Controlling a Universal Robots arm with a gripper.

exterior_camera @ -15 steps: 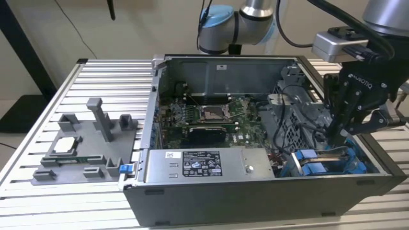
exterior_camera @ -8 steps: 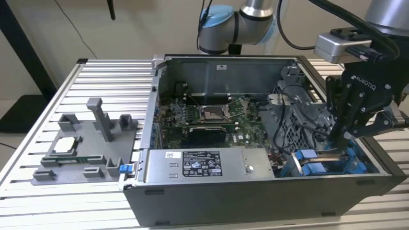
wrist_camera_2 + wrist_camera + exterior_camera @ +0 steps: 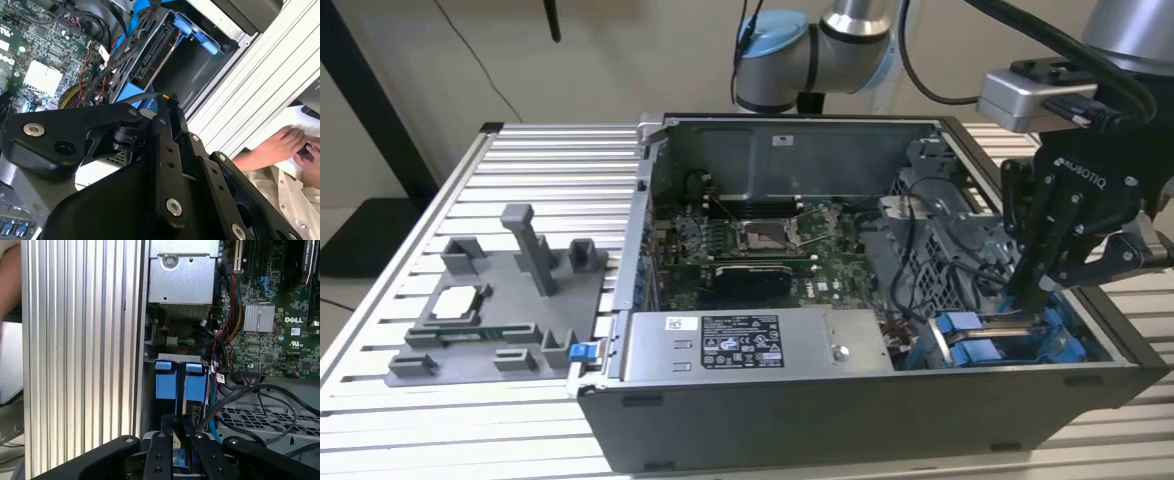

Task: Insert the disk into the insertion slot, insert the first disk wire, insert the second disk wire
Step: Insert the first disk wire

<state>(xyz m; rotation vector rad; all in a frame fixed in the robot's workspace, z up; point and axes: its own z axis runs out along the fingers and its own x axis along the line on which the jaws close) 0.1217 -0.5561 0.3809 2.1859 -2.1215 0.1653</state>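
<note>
Closest to the lens, my black metal fingers (image 3: 167, 427) are pressed together (whether a plug sits between them I cannot tell). Just beyond their tips, the flat silver-grey disk in its bright blue plastic carrier (image 3: 147, 60) lies inside the grey metal insertion slot (image 3: 200, 75), apparently seated. Wiring seems the step in hand. I judge it wants the plug square to the disk's connector edge and pushed straight, clear of the loose black cables (image 3: 220, 406).
</note>
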